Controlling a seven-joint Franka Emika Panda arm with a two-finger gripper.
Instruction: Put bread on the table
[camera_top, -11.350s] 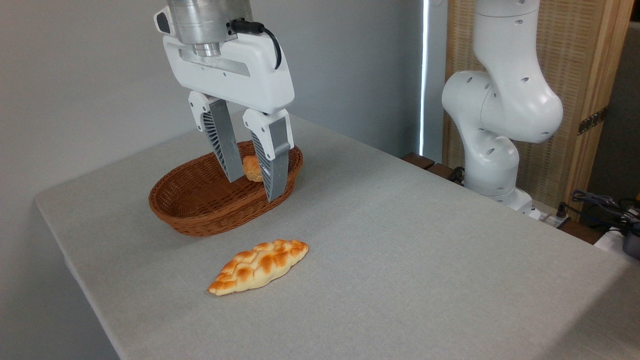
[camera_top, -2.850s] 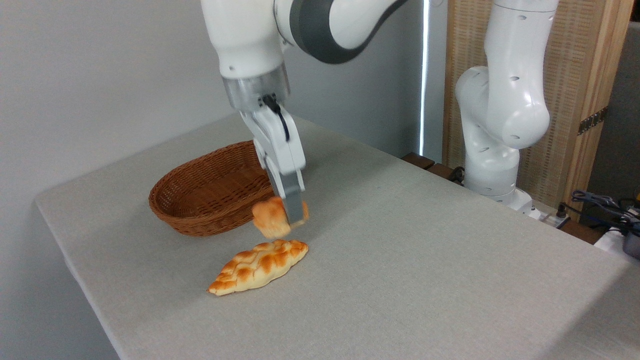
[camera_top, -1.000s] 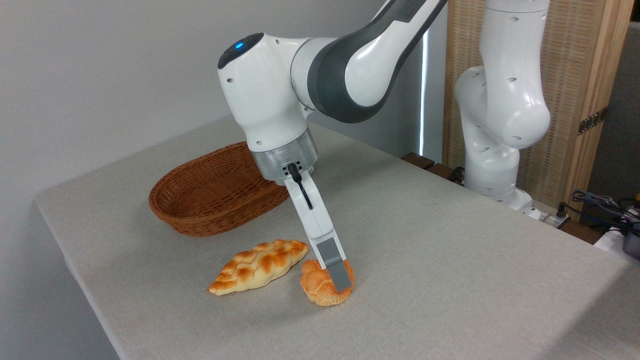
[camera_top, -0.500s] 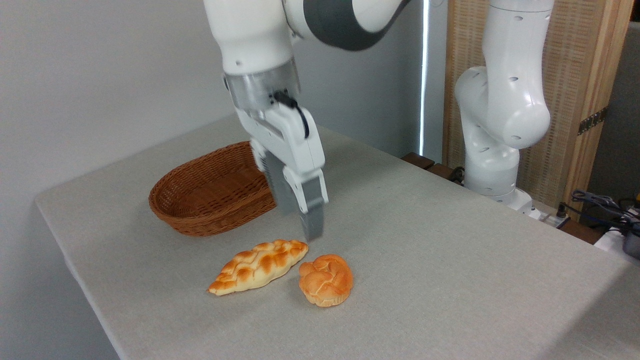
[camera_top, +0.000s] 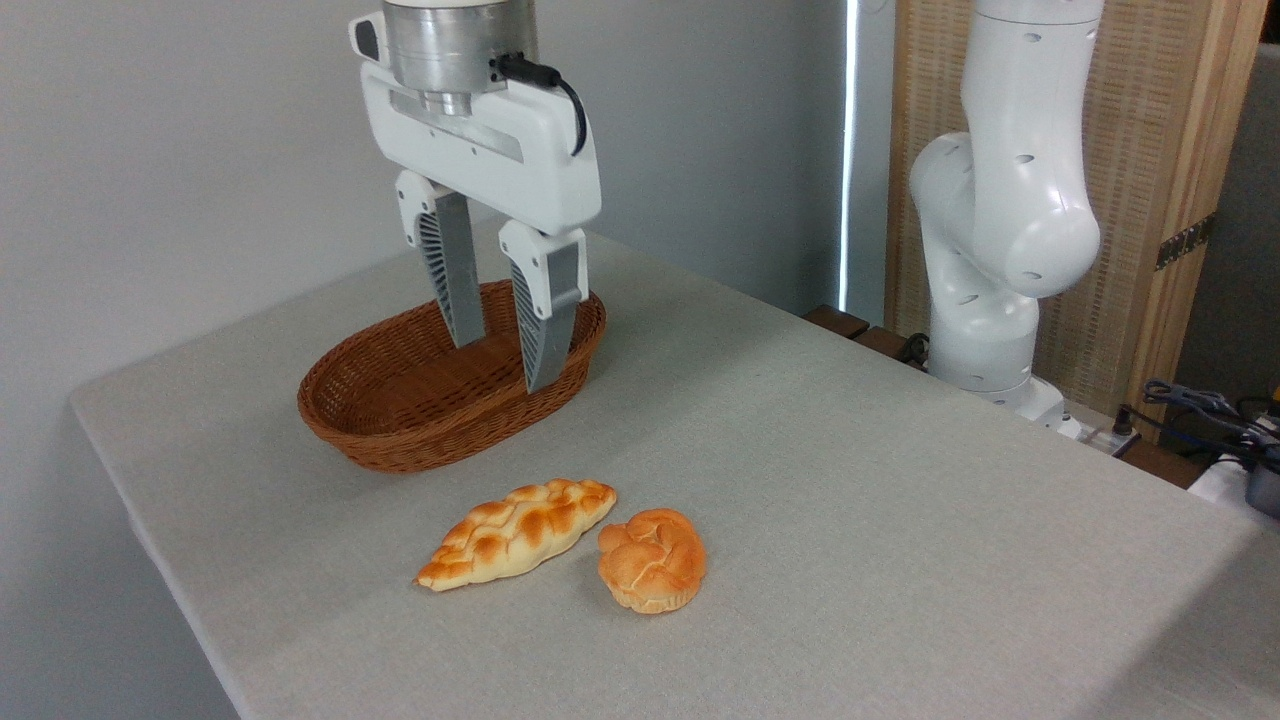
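The gripper (camera_top: 503, 362) hung above the wicker basket (camera_top: 400, 420), fingers (camera_top: 452, 270) spread and empty. The bread (camera_top: 652, 559) lay on the grey counter (camera_top: 850, 480), just beside the braided loaf (camera_top: 515, 533).

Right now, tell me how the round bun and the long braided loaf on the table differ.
Shape: the bun is small and round, while the loaf is long with pointed ends.
Top: the bun has a knotted swirl; the loaf has a braided pattern.
Colour: the bun is evenly orange-brown; the loaf is paler with darker toasted patches.
Position: the bun lies to the right of the loaf.
Both rest on the grey table, outside the basket, and the open gripper holds neither.
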